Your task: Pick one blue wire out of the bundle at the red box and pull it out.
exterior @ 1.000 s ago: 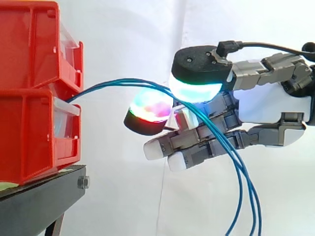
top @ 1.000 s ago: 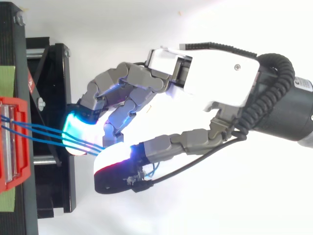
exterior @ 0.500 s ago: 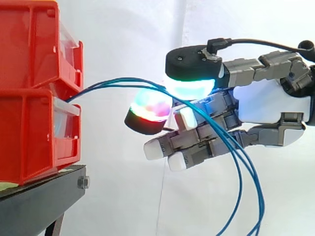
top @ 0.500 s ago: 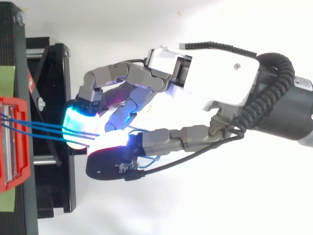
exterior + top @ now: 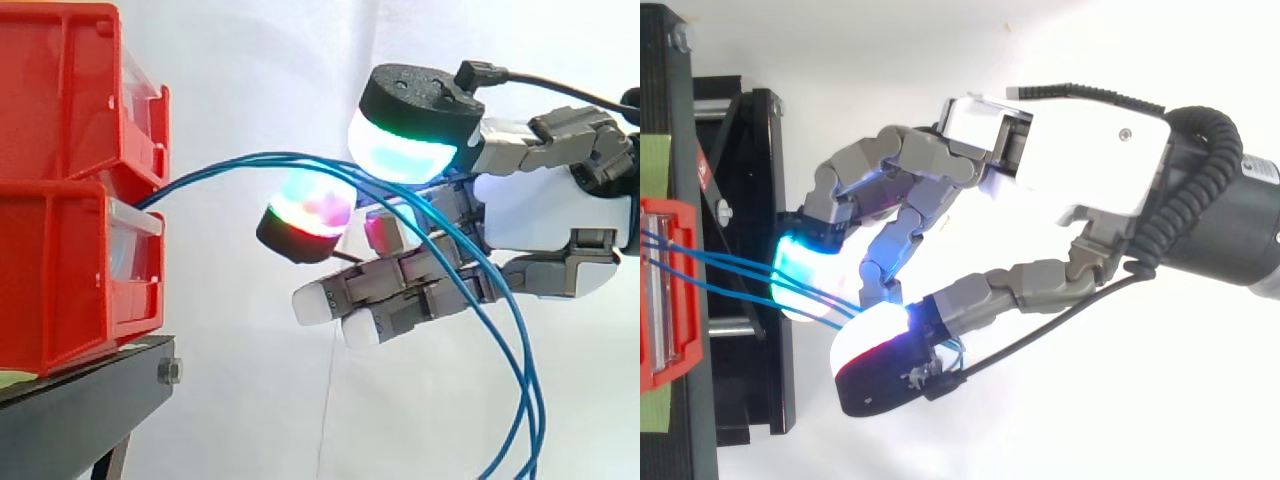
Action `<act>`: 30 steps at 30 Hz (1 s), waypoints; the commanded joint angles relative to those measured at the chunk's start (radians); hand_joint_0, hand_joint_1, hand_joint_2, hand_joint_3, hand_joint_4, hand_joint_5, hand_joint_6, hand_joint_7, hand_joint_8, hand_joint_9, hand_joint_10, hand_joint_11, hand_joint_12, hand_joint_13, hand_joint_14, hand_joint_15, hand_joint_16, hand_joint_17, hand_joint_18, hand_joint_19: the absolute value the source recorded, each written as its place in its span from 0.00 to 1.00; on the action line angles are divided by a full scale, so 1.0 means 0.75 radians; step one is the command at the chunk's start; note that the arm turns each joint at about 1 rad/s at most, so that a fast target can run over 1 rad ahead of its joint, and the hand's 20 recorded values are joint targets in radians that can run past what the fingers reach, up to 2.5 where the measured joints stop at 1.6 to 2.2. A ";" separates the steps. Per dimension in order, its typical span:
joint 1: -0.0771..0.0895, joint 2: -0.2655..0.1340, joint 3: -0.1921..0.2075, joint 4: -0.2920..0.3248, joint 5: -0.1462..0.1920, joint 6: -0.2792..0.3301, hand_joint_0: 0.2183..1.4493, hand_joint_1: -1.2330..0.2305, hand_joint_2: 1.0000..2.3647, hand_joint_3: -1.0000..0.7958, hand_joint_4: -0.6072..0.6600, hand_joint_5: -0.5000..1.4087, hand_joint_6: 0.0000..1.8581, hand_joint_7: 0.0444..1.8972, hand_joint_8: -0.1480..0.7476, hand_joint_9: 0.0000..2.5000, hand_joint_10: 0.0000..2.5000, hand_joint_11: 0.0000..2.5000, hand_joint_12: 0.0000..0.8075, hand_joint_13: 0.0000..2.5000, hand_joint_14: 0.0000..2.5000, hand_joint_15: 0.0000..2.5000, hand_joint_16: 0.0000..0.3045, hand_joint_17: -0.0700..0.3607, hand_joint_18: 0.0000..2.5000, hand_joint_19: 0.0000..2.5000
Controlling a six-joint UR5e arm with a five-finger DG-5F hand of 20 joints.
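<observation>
Two stacked red plastic bins (image 5: 60,200) sat on a black metal stand (image 5: 80,400) at the left of the side view, before a white curtain (image 5: 260,60). A bundle of thin blue wires (image 5: 250,158), three strands by my reading, came out at the front where the upper bin met the lower one. It rose in a shallow arc toward the right, then fell in a long loop past the bottom edge of the view. The robot's multi-fingered grey and white hand (image 5: 555,215) reached in from the right, just clear of the bins. Its fingers were curled round the bundle. The wires ran under the upper pad (image 5: 410,150), black-backed and glowing cyan and green, and over the lower pad (image 5: 310,208), which glowed red, green and blue. The remaining fingers lay bent beneath, the strands draping across them. From above, the hand (image 5: 1080,160) showed the same wires crossing from the red bin (image 5: 665,290) over a cyan-lit pad (image 5: 800,280) and passing beneath a white-lit pad (image 5: 875,350). The strands spread apart at the hand, some running higher than the rest.
</observation>
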 commanded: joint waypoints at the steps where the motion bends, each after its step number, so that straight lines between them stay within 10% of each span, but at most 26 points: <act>1: 0.000 0.000 0.000 0.000 -0.006 0.000 0.36 0.23 0.00 0.32 0.54 0.19 0.46 0.43 0.44 0.46 0.01 0.33 0.44 0.25 0.01 0.15 0.18 0.45 0.20 0.21; 6: -0.002 0.000 0.000 0.000 -0.006 0.000 0.32 0.26 0.01 0.34 0.67 0.19 0.44 0.42 0.44 0.45 0.01 0.30 0.44 0.25 0.01 0.15 0.18 0.46 0.20 0.22; 14: -0.002 0.000 0.000 0.000 -0.006 0.000 0.32 0.45 0.01 0.38 0.71 0.25 0.27 0.72 0.42 0.46 0.01 0.24 0.43 0.25 0.01 0.15 0.18 0.45 0.19 0.23; 22: -0.002 0.000 0.000 0.000 -0.006 0.000 0.34 0.41 0.01 0.45 0.68 0.24 0.27 0.69 0.44 0.48 0.01 0.31 0.45 0.26 0.01 0.16 0.18 0.45 0.20 0.23; 30: -0.002 0.000 0.000 0.000 -0.006 0.000 0.31 0.28 0.01 0.45 0.68 0.19 0.42 0.42 0.46 0.48 0.01 0.38 0.47 0.25 0.01 0.16 0.19 0.47 0.20 0.23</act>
